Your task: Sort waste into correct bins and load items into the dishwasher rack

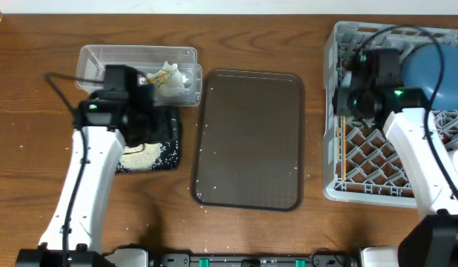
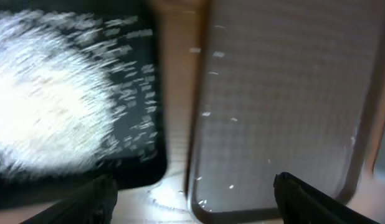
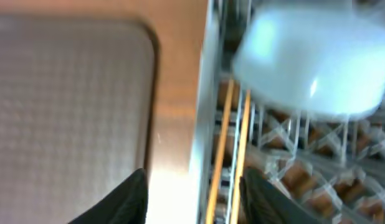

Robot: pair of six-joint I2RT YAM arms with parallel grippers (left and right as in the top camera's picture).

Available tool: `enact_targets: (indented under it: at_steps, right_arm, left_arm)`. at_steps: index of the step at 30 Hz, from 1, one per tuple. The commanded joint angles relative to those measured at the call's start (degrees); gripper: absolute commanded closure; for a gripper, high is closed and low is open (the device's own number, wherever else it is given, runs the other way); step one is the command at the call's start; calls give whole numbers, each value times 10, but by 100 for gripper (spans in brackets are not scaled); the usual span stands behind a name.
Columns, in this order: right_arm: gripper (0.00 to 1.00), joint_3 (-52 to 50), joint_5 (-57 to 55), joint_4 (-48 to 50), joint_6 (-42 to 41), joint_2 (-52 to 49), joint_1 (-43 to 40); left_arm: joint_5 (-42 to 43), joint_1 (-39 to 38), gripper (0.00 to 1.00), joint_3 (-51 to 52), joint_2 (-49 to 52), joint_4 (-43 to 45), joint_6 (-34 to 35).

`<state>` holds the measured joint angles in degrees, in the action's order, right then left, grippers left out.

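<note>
Two thin wooden chopsticks (image 3: 223,149) lie side by side in the one light-grey dishwasher rack (image 1: 333,170), just ahead of the right gripper (image 3: 192,202), whose fingers stand apart with nothing between them. One pale rounded dish (image 3: 311,62), too blurred to name, sits farther ahead and to that gripper's right. From overhead, one blue plate (image 1: 429,74) leans in the rack just beside it. The left gripper (image 2: 195,205) is also spread wide and empty. One black tray (image 2: 136,171) lies ahead to its left and carries a single heap of white rice (image 2: 43,106). One brown serving tray (image 2: 286,93) lies ahead to its right, dotted with a few loose grains. One clear tub (image 1: 95,59) near the left gripper holds crumpled white tissue (image 1: 173,85). Everything rests on a brown wood-grain tabletop (image 1: 21,89).
</note>
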<state>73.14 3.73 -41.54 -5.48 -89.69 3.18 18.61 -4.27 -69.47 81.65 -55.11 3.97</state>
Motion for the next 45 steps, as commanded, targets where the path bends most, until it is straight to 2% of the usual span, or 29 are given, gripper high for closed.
enact_targets:
  at_steps: [1, 3, 6, 7, 10, 12, 15, 19, 23, 24, 25, 26, 33, 45]
  right_arm:
    - [44, 12, 20, 5, 0, 12, -23]
    - [39, 12, 38, -16, 0, 12, -36]
    - [37, 12, 40, -72, 0, 12, -52]
    - [39, 12, 40, -90, 0, 13, -56]
    - [53, 11, 40, -140, -1, 14, -66]
    - [55, 9, 40, -165, -1, 20, -65]
    - [54, -10, 38, -170, -2, 46, -65]
    - [53, -75, 23, -129, -18, 121, -65]
    - [44, -178, 20, -42, -24, 242, -63]
    - [40, -200, 21, -24, -27, 269, -63]
    - [24, -223, 21, -3, -27, 297, -63]
    - [1, -244, 21, 10, -27, 325, -63]
    - [1, -313, 21, 16, -26, 423, -63]
    - [1, -314, 21, -11, -26, 428, -63]
  left_arm:
    - [14, -35, 14, 0, 0, -5, -72]
    - [13, -44, 11, 0, 0, -20, -72]
    - [4, -43, 11, 0, 0, -60, -71]
    - [-5, -40, 11, 0, 0, -75, -68]
    - [-17, -35, 11, 0, -2, -114, -68]
    - [-20, -35, 11, 2, -11, -131, -68]
    - [-33, -35, 11, 21, -48, -125, -67]
    - [-49, -35, 10, 76, -147, -72, -63]
    - [-50, -35, 10, 157, -287, 1, -63]
    - [-50, -35, 6, 176, -318, 16, -63]
    - [-50, -35, 3, 197, -352, 32, -63]
    - [-50, -35, 3, 212, -382, 45, -63]
    - [-49, -35, 3, 237, -492, 75, -63]
    - [-50, -35, 3, 237, -498, 75, -63]
